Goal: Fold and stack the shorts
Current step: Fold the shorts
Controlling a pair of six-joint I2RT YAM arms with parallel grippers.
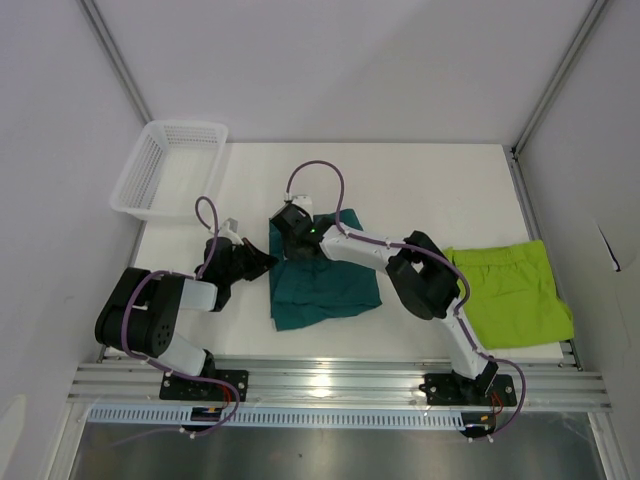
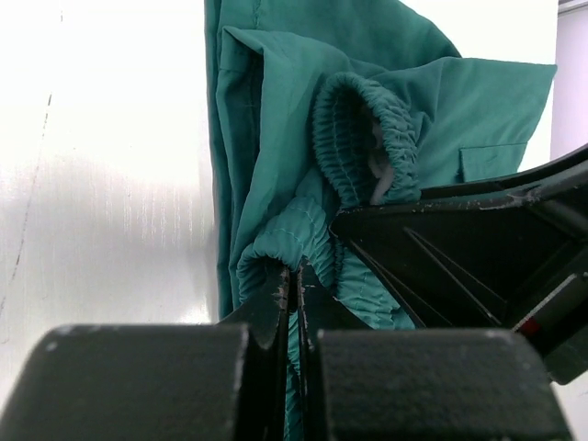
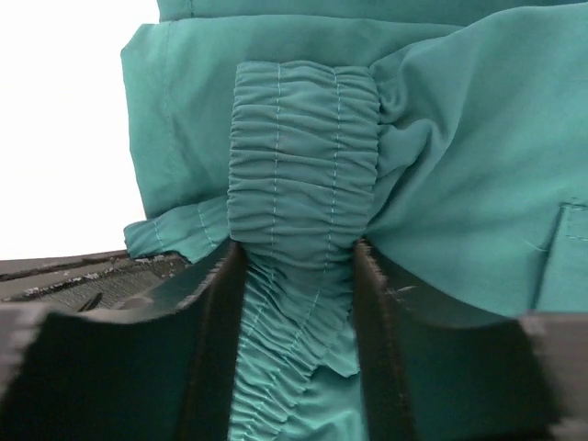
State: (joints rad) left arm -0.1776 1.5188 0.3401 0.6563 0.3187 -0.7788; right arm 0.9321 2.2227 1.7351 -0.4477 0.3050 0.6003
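Note:
The dark teal shorts lie crumpled in the middle of the table. My left gripper sits at their left edge, shut on a fold of teal fabric by the elastic waistband. My right gripper is at their upper left corner. Its fingers stand on either side of the gathered waistband, which fills the gap and is pinched between them. The lime green shorts lie flat at the right side of the table, away from both grippers.
A white mesh basket stands at the table's back left corner. Aluminium rails run along the near edge by the arm bases. The right arm's black body crowds the left wrist view.

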